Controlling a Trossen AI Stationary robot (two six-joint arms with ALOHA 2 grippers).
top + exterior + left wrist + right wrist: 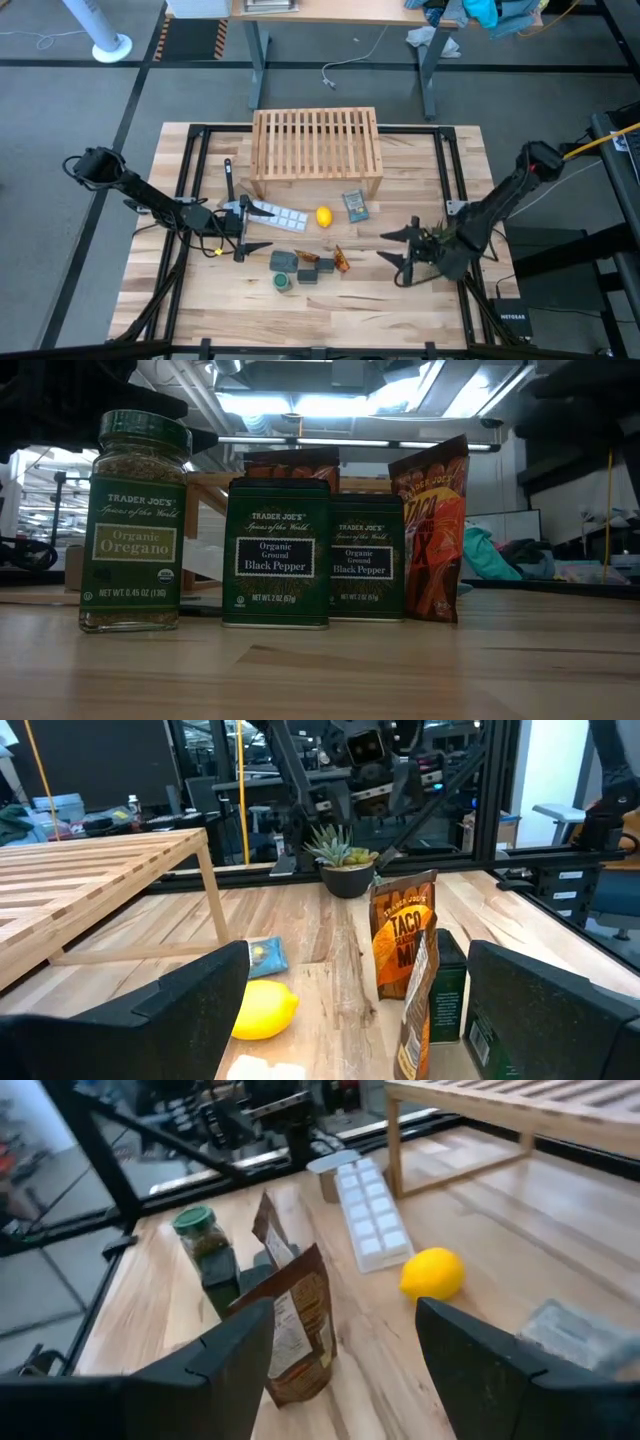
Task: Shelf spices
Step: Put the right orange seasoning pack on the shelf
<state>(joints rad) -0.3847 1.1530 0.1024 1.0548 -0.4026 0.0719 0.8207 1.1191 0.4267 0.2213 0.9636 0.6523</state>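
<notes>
Oregano jar (pixel 135 525) beside pepper tins (pixel 277 552)

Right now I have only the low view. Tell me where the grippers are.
Observer: The left gripper is open, left of the spices, over the ice tray.
Operator: Now the right one.
Observer: The right gripper is open, right of the spices, beside a small plant.
Operator: Report anything between spices and shelf.
Observer: A lemon lies there, in front of the shelf.
</notes>
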